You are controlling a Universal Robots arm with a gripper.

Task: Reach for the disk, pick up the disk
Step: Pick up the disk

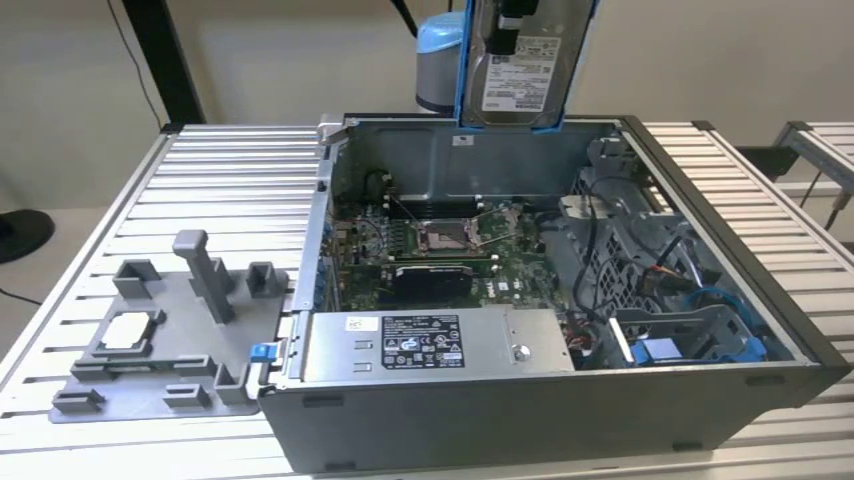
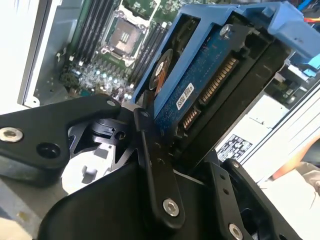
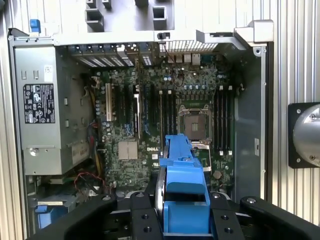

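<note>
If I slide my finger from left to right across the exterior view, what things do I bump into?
grey plastic stand → small blue clip → disk, up in the air → blue plastic bay → metal rack

Open grey computer case point(image 1: 534, 410) sits on slatted metal table point(image 1: 227, 170). Inside: motherboard point(image 1: 521, 283), bare CPU socket point(image 1: 443, 236), labelled power supply point(image 1: 427, 345) against near wall. Grey fixture point(image 1: 174, 370) lies beside case, at the exterior view's left, holding small white-topped part point(image 1: 130, 328).
</note>
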